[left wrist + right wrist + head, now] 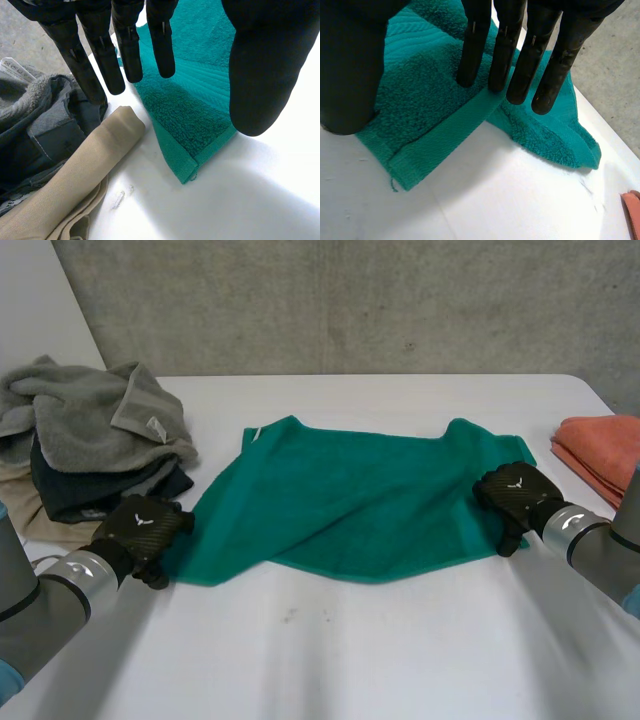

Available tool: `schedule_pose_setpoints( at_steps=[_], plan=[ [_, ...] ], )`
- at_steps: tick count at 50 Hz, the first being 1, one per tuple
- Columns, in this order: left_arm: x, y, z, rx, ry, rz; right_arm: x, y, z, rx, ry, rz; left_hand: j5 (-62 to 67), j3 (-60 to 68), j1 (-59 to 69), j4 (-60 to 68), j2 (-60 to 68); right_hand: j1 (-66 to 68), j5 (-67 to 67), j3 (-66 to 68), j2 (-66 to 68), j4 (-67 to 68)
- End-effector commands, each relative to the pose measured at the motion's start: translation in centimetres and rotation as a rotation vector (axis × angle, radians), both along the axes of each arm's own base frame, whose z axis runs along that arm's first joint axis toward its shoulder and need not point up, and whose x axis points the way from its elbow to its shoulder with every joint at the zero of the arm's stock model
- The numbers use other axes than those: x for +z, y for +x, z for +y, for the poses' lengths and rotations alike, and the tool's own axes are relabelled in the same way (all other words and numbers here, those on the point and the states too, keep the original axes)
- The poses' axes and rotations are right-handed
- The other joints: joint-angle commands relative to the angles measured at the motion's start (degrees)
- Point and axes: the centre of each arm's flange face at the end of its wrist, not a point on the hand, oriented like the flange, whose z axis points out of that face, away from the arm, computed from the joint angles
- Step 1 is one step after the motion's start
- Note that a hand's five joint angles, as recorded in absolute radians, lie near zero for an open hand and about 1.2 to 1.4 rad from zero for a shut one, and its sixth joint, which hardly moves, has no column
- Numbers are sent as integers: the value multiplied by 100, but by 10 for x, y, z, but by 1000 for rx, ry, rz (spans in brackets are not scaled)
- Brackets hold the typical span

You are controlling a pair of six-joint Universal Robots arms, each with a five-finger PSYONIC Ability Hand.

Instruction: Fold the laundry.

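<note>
Towel (pixel 350 500), green, spread on the white surface (pixel 330 660): left hand (pixel 140 530), fingers straight, at one near corner, right hand (pixel 515 495) likewise at the other (laundry pile (pixel 90 420) beside the towel).

Head view: high, behind and between the arms, facing down and forward across the table (pixel 330 660) to the wall (pixel 350 300); mid distance, whole towel (pixel 350 500) in frame. Left wrist view: very close, looking along the left hand (pixel 260 65), one towel corner just past the fingertips (pixel 162 65), pile (pixel 35 125) beside them. Right wrist view: equally close, along the right hand (pixel 350 60), the opposite corner at its fingertips (pixel 467 75). All three share the towel.
</note>
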Motion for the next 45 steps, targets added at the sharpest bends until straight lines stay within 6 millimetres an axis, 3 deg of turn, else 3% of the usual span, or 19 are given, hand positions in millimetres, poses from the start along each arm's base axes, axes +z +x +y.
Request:
schedule_pose_setpoints(
  at_steps=[1,28,34,35,41,45],
  plan=[
    [0,0,0,-1,1,0,-1,2,-6,3,-11,0,486,528,535,501,540,1038,1257,731,746,741],
    [1,0,-1,0,-4,0,1,4,-19,-21,-12,-62,469,511,518,484,523,1072,1291,765,779,775],
    [1,0,-1,1,-3,1,0,4,-20,-27,4,-85,469,511,518,484,523,4105,4323,3798,3812,3808],
    [1,0,-1,1,-3,1,1,4,-20,-28,5,-86,469,511,518,484,523,4111,4329,3803,3818,3814],
    [1,0,0,2,-2,0,11,1,-19,-43,-4,-108,469,511,518,484,523,4111,4329,3804,3818,3814],
    [1,0,0,1,-2,1,52,-2,-16,-69,-47,-176,352,394,400,367,406,4111,4329,3804,3818,3814]
  ],
)
